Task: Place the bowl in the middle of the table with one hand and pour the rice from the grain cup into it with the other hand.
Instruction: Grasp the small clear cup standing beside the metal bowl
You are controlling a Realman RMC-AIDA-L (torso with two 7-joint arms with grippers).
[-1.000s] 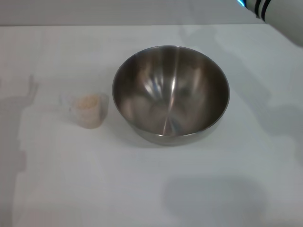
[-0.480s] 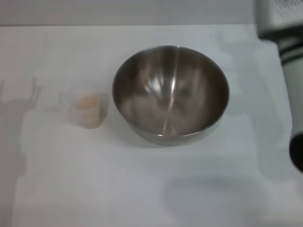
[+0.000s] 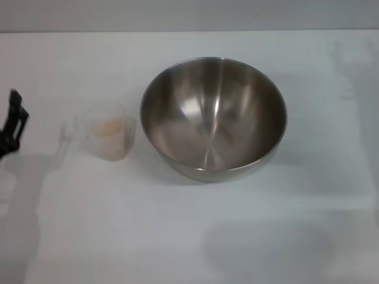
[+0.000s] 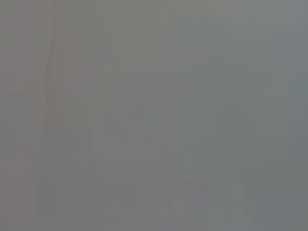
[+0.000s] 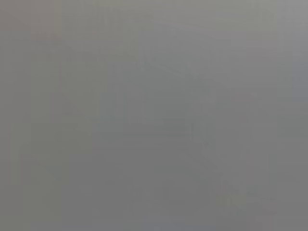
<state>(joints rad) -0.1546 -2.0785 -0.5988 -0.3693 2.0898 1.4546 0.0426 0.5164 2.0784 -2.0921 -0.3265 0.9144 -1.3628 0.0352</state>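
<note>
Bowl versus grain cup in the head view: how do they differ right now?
The bowl is shiny steel and opaque; the grain cup is clear plastic. The bowl is far wider than the cup. The bowl is empty; the cup holds rice. Both stand upright on the table, untouched.

You see 1 non-task thing in head view: a plain grey wall strip (image 3: 189, 15), running full width just behind the table (image 3: 189, 236) far edge. Wrist views show you only flat grey.
</note>
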